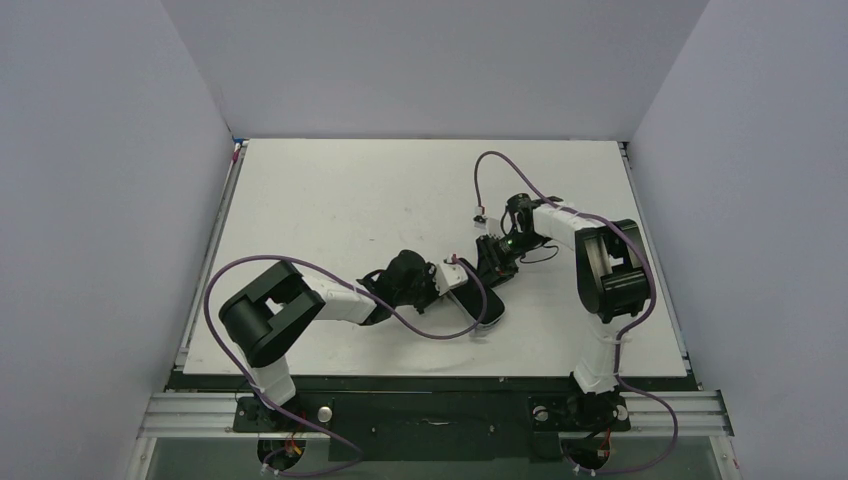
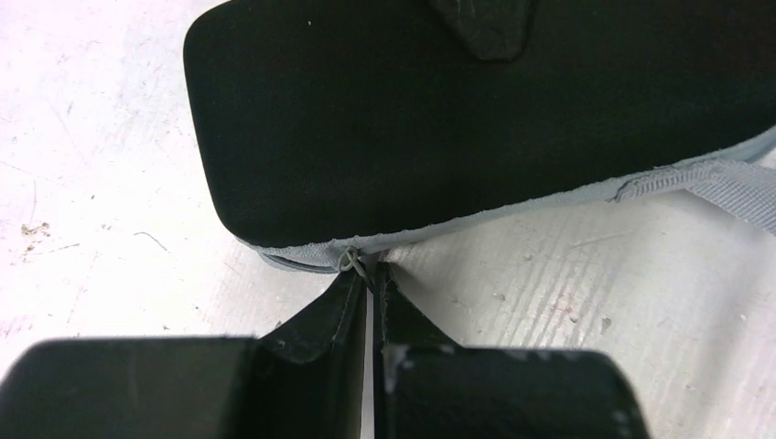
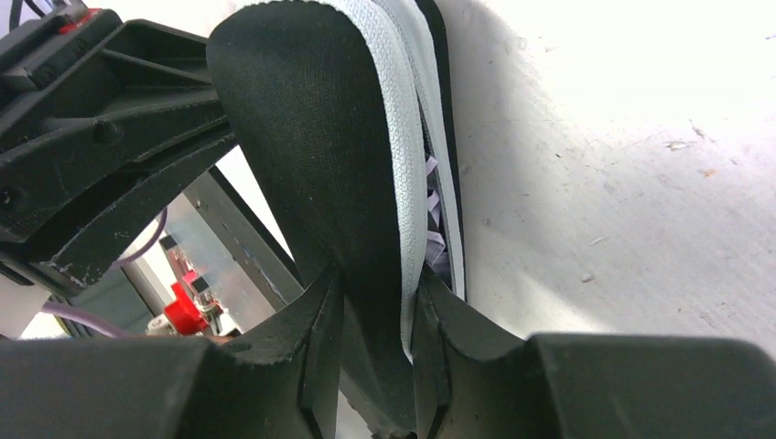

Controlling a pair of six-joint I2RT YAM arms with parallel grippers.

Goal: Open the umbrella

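jaws of both arms closing on the umbrella

left jaws are sitting pressed almost together, only a thin slit showing between them, and their tips are pinching a small wire loop [image 2: 352,262] at the pale hem of the umbrella [image 2: 476,119]. right jaws are clamping a fold of the umbrella [image 3: 311,137], black cloth against one side and a pale woven band [image 3: 403,183] against the other, with small lavender bits showing in the gap behind the band.

from above, the umbrella [image 1: 480,303] is lying near the middle of the counter [image 1: 350,190], toward its near edge, as a dark closed bundle with a pale rim. the left arm [image 1: 345,298] is reaching in from the left and the right arm [image 1: 560,222] is bending back from the right, so the bundle is sitting between the two wrists. in the left wrist view, the black side is facing up, the pale hem is running along its lower edge and touching the counter, and a grey strap [image 2: 732,187] is trailing off to the right. whether the far end is resting on the counter or is lifted, i cannot tell. purple cables [image 1: 490,165] are looping over both arms.
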